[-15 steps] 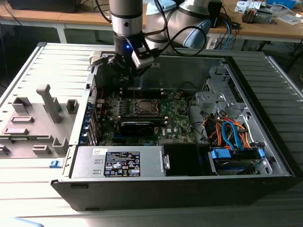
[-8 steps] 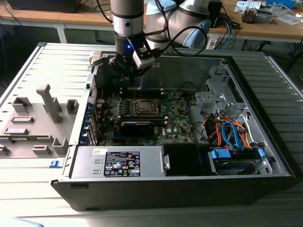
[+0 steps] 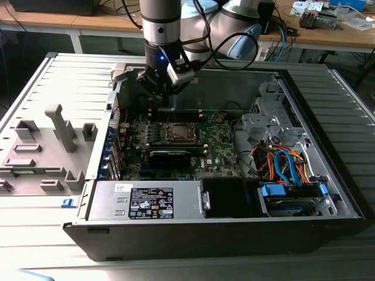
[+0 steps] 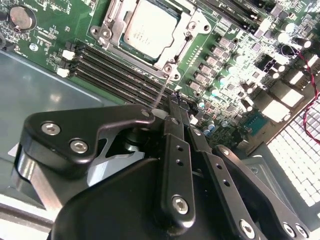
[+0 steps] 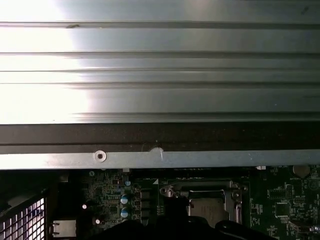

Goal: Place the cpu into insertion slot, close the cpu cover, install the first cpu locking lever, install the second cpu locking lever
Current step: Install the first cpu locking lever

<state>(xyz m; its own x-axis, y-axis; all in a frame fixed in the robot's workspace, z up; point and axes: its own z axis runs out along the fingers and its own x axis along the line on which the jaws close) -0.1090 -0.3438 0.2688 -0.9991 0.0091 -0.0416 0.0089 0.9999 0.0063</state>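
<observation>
The cpu (image 4: 150,27) sits flat in the slot (image 4: 176,50), silver top up, near the top centre of the second wrist view; in the first wrist view the cpu (image 5: 207,210) shows at the bottom edge, right of centre. The cover (image 4: 112,36) lies closed over it, its metal frame ringing the chip on all sides so that the lid shows through the window. A thin wire lever (image 4: 161,90) runs from the socket's near corner down toward the gripper. In the exterior view the slot (image 3: 179,133) lies at the centre of the board (image 3: 220,149), inside the open case (image 3: 328,175). The gripper (image 4: 176,100) hangs just off the socket's lower corner, over the black memory slots (image 4: 115,70); its two black fingers (image 4: 172,120) lie pressed together, side by side, with no gap seen between them and nothing held. In the exterior view the gripper (image 3: 159,99) stands above the board's far edge, upper centre of the frame, just behind the socket. At lower centre lies the power supply (image 3: 146,202), at lower right a bundle of blue and orange cables (image 3: 287,164). A grey fixture (image 3: 44,149) with upright posts stands at the left, outside the case.
</observation>
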